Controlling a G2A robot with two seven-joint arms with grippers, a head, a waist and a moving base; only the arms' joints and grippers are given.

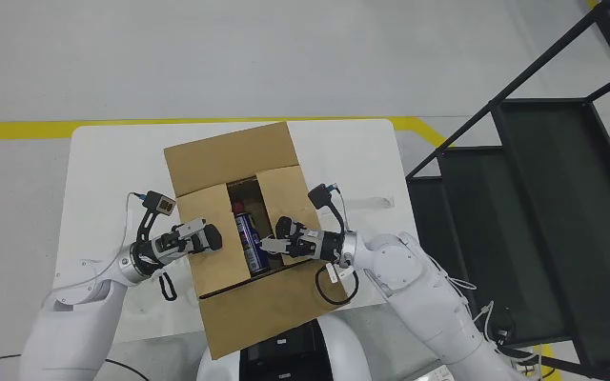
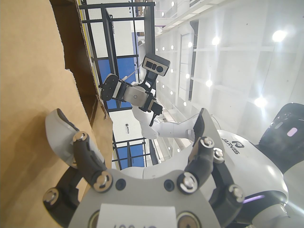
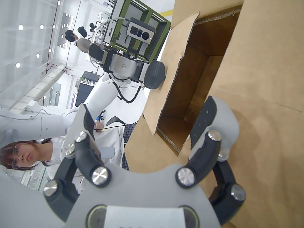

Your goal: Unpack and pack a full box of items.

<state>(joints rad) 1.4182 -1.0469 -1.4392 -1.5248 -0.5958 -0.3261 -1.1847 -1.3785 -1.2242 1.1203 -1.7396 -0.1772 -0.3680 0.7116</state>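
Spread wide, the left gripper and right gripper each rest against a side flap of the brown cardboard box in the middle of the white table, apparently to hold it open. A dark blue cylindrical can lies inside, not yet unpacked.

A white table carries an open cardboard box.

Matt brown cardboard box; glossy blue can; smooth white table.
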